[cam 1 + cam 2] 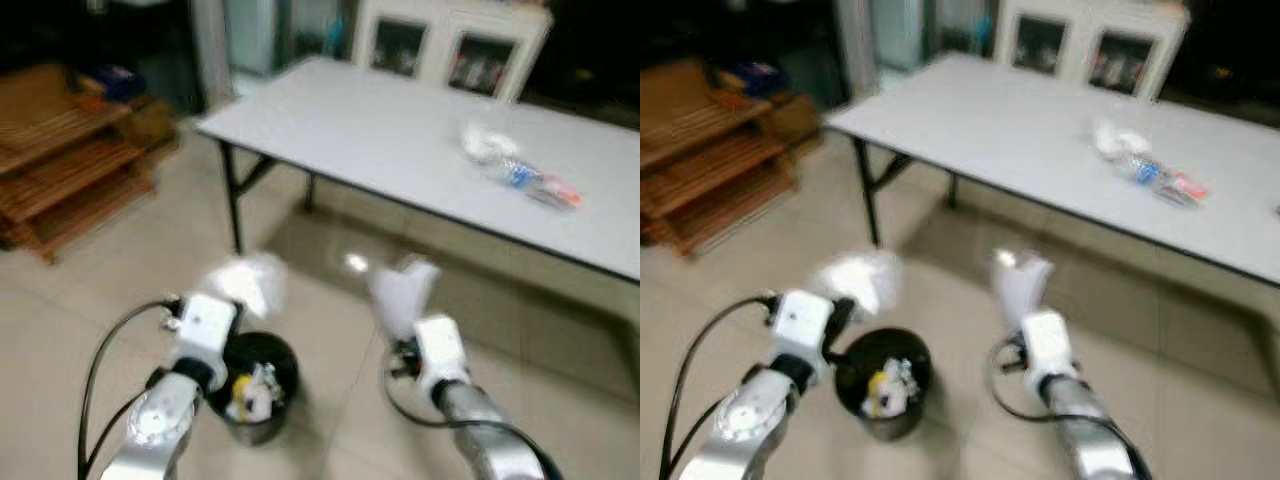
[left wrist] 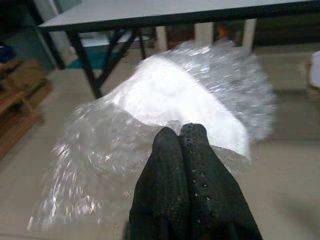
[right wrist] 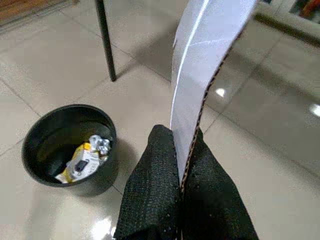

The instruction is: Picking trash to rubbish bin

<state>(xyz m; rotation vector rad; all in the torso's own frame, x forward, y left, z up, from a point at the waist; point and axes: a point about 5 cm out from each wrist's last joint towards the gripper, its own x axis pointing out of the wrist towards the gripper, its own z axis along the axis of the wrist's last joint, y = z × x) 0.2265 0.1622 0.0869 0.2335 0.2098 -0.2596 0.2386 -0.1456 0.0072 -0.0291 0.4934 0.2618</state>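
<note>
A: What's the room like?

B: A tiled floor (image 1: 80,300) with a long white folding table (image 1: 400,140) across the back, a white cabinet (image 1: 450,40) behind it and wooden shelving (image 1: 60,160) off to the robot's left. More trash, a plastic bottle and a crumpled wrapper (image 1: 520,165), lies on the far part of the table, well apart from both arms.

A: And the bin?

B: The black rubbish bin (image 1: 255,385) stands on the floor just before the robot, already holding some scraps.

A: Which arm is nearer it?

B: The left gripper (image 2: 180,137), I judge. It is clamped on a piece of clear bubble wrap (image 2: 165,120) that hangs almost over the bin's near rim. The right gripper (image 3: 182,142) is pinched on an upright strip of cardboard (image 3: 200,65), its long axis pointing up and away, with the bin off to its left.
</note>
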